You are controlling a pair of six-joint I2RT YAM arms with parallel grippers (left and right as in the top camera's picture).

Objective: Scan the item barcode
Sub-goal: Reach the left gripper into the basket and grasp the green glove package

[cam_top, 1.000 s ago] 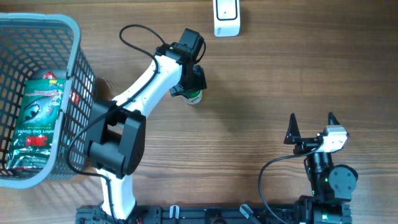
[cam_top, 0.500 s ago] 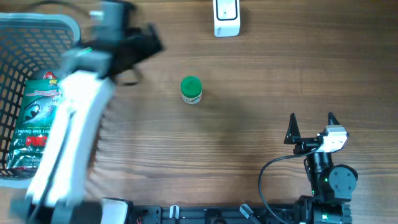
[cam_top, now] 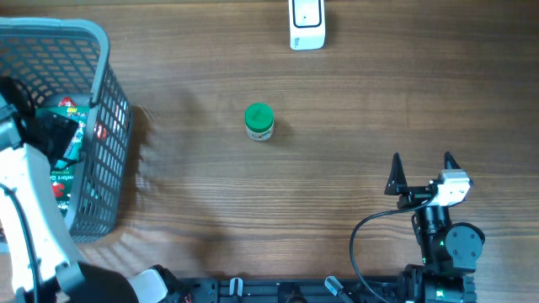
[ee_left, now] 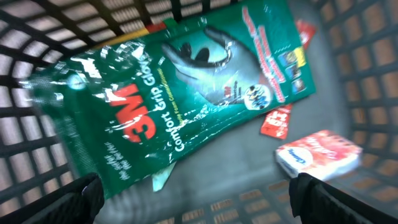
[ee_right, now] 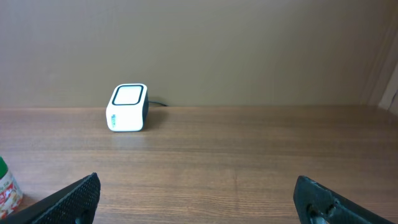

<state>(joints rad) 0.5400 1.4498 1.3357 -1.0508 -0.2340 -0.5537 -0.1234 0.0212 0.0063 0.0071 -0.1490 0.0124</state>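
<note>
Hanging over the grey mesh basket [cam_top: 114, 143] at the left edge of the overhead frame, the left claw [ee_left: 199, 199] is spread wide with nothing between its fingers. Their dark tips show in the two lower corners of the left wrist view. Below it, inside the basket, a green glove packet [ee_left: 186, 93] lies flat and slanted, filling most of that view. A small white and red box [ee_left: 318, 154] sits just beside the packet's lower right corner, apart from both fingers.

A jar with a green lid [cam_top: 258, 120] stands upright on the wooden surface [cam_top: 354, 109] a little above the centre of the overhead frame, well apart from the basket and from both arms. The white scanner [cam_top: 306, 23] sits at the top edge, right of the jar and apart from it.

At the lower right of the overhead frame the right claw [cam_top: 421, 168] is also fully open and empty, held above the surface. Its camera looks across the wood toward the scanner, with the jar just showing at the left edge.
</note>
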